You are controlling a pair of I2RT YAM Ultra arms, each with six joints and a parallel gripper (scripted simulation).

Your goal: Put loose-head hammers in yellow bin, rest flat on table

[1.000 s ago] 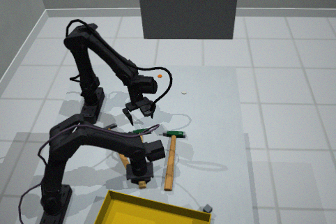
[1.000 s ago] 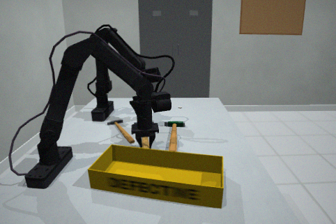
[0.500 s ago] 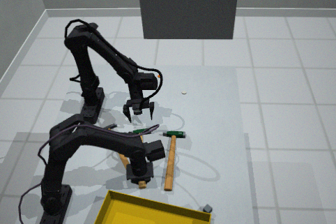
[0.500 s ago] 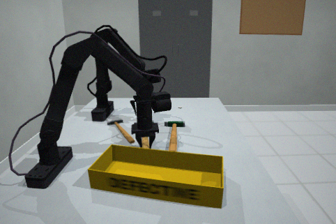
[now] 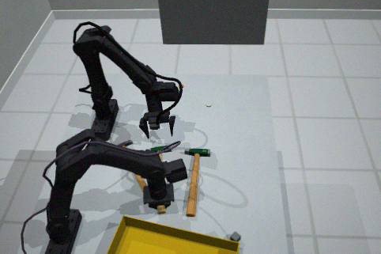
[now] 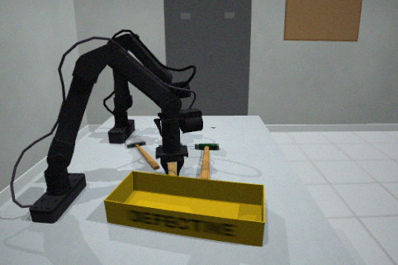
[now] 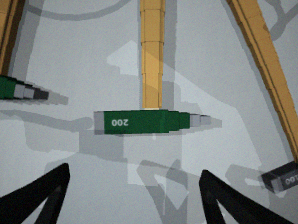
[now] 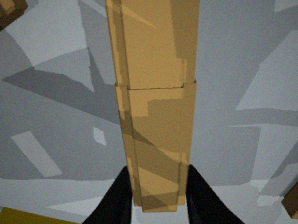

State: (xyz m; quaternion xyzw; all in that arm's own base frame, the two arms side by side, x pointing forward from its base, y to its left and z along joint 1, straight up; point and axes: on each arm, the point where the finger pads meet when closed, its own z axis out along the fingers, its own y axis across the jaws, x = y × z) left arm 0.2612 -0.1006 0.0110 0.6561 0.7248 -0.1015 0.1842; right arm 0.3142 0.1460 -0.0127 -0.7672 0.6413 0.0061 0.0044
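Three wooden-handled hammers lie on the table. The middle hammer (image 5: 159, 149) (image 7: 145, 122) (image 8: 155, 90) has a green head. My right gripper (image 5: 160, 204) (image 6: 171, 161) (image 8: 158, 172) is shut on the end of its handle, close to the yellow bin (image 5: 128, 226) (image 6: 186, 215). My left gripper (image 5: 160, 131) (image 7: 136, 173) is open and hangs above that hammer's head without touching it. A second green-headed hammer (image 5: 194, 181) (image 6: 205, 164) (image 7: 20, 91) lies beside it. A dark-headed hammer (image 5: 127, 142) (image 6: 144, 153) (image 7: 281, 179) lies on the other side. The bin is empty.
A small grey cube (image 5: 235, 236) sits by the bin's corner. A small pale disc (image 5: 208, 105) lies farther back on the table. The two arm bases (image 5: 104, 119) (image 5: 63, 226) stand along one table edge.
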